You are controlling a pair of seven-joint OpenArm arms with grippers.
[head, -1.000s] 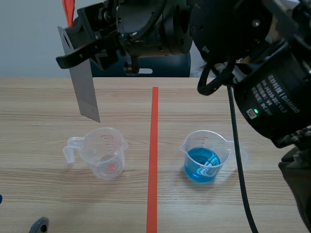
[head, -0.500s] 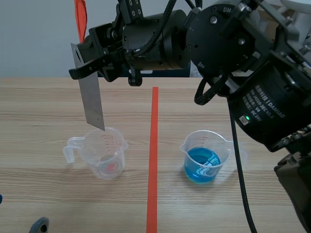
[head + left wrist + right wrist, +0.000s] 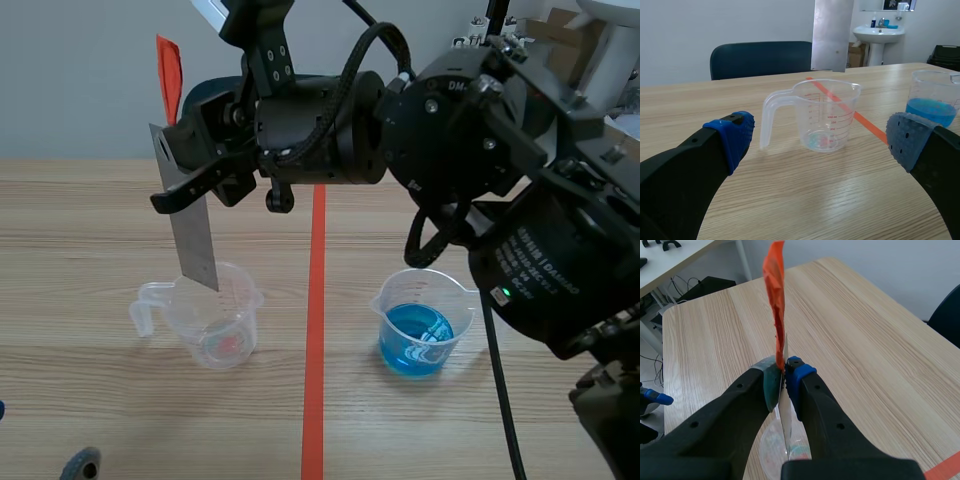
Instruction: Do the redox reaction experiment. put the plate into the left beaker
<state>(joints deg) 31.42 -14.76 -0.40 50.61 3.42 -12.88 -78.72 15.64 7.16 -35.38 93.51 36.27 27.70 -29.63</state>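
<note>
You are partway through: the plate (image 3: 192, 235) is lifted and brought over to the left side, but it is not in the left beaker (image 3: 215, 318) yet. Your right gripper (image 3: 188, 172), on the arm that reaches across from the right, is clenched on the plate's upper part, just under the orange-red tag (image 3: 168, 78) that sticks up from its top edge. The right wrist view shows both pads pressed flat against the thin grey sheet. The plate hangs nearly upright, slightly tilted. In the scene view its lower corner sits right at the beaker's far rim. From the left wrist view the bottom edge looks just above the mouth, not below it, so I judge that nothing has gone in. The beaker itself stands upright on the table (image 3: 90, 390), left of the red tape line, handle to the left, with only a faint pinkish trace at its bottom. Your left gripper (image 3: 821, 137) is low on the near side of that beaker, fingers spread wide and holding nothing. The right beaker (image 3: 420, 325), with blue liquid, stands well apart across the line and plays no part here. What is left for you is to lower the plate through the mouth and then release it.
</note>
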